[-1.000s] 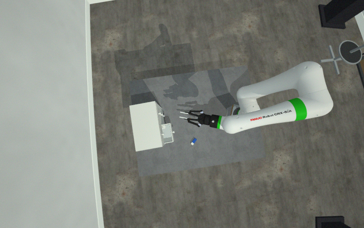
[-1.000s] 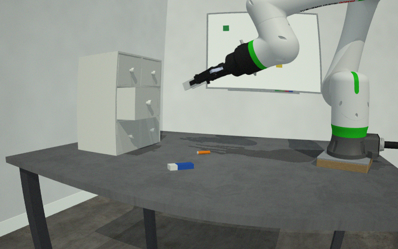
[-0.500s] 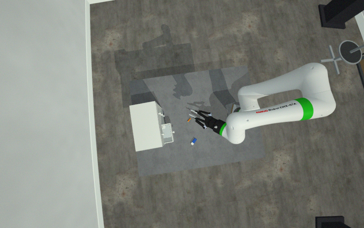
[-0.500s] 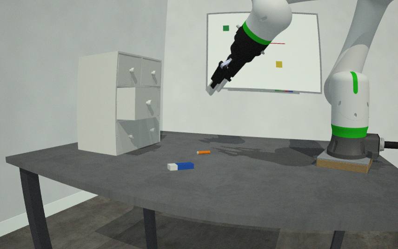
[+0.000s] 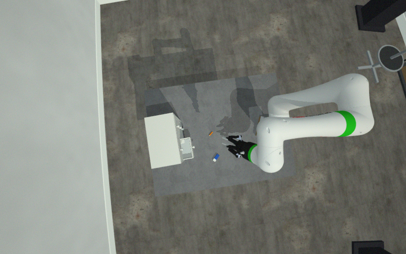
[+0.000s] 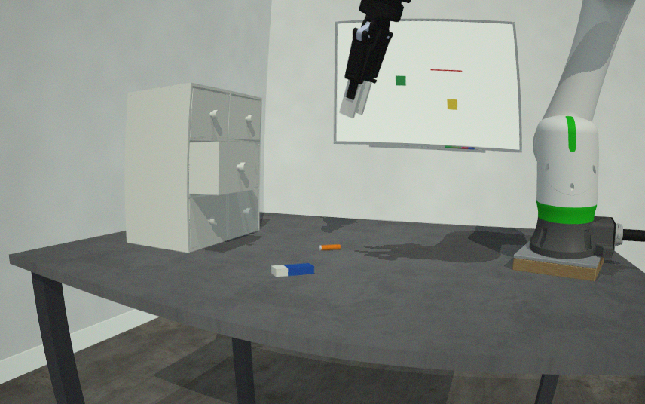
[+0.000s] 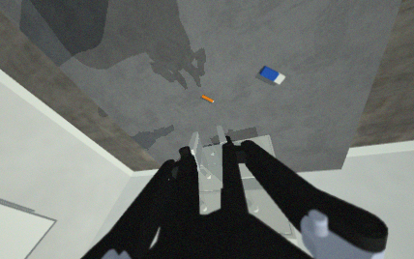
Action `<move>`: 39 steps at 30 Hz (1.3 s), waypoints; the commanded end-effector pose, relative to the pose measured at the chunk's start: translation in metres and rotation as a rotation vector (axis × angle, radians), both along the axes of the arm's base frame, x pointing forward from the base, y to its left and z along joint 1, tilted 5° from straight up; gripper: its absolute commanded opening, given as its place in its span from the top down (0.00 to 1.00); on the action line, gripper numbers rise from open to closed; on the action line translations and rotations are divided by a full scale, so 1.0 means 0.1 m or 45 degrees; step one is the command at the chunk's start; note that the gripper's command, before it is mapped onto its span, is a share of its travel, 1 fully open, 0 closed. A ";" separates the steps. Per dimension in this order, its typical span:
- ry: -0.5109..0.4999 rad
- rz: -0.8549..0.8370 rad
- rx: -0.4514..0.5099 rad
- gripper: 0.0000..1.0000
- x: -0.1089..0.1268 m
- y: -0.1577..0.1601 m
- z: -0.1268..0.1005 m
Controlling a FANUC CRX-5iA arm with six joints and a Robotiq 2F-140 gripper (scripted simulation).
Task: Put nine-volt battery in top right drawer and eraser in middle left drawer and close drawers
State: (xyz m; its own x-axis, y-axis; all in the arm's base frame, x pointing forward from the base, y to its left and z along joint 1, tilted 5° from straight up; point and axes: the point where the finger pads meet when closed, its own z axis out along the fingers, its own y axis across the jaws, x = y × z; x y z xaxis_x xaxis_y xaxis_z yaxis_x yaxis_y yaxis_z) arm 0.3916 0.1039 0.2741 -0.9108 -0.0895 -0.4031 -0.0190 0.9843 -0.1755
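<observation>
The small white chest (image 5: 163, 140) stands at the table's left side and also shows in the exterior view (image 6: 192, 166). Its middle-row left drawer (image 6: 223, 167) is pulled partly out; from above (image 5: 186, 148) it looks empty. The other drawers look pushed in. The blue and white eraser (image 5: 215, 157) (image 6: 292, 269) lies flat on the table in front of the chest and shows in the wrist view (image 7: 271, 75). I see no nine-volt battery in any view. My gripper (image 6: 353, 111) hangs high above the table, well clear of the chest, its fingers nearly shut with nothing between them.
A small orange stick (image 6: 329, 247) lies on the table between the chest and the arm's base (image 6: 566, 237); it also shows from above (image 5: 210, 133). A whiteboard (image 6: 426, 83) hangs on the back wall. The table's front edge is near the eraser.
</observation>
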 end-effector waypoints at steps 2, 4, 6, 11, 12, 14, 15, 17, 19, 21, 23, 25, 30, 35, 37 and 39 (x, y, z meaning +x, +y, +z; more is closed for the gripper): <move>0.334 0.139 0.162 0.80 -0.04 -0.01 -0.01; 0.415 0.172 0.201 0.80 -0.04 -0.01 -0.01; 0.514 0.214 0.249 0.80 -0.04 -0.01 -0.01; 0.529 0.220 0.257 0.80 -0.04 -0.01 -0.01; 0.529 0.220 0.257 0.80 -0.04 -0.01 -0.01; 0.529 0.220 0.257 0.80 -0.04 -0.01 -0.01; 0.529 0.220 0.257 0.80 -0.04 -0.01 -0.01; 0.529 0.220 0.257 0.80 -0.04 -0.01 -0.01; 0.529 0.220 0.257 0.80 -0.04 -0.01 -0.01; 0.529 0.220 0.257 0.80 -0.04 -0.01 -0.01; 0.529 0.218 0.257 0.80 -0.04 -0.01 -0.02; 0.529 0.205 0.260 0.80 -0.04 -0.01 -0.02; 0.525 0.075 0.290 0.80 0.01 0.05 -0.09; 0.518 -0.089 0.327 0.80 0.06 0.11 -0.18; 0.511 -0.234 0.359 0.80 0.10 0.18 -0.26; 0.501 -0.406 0.396 0.80 0.15 0.26 -0.36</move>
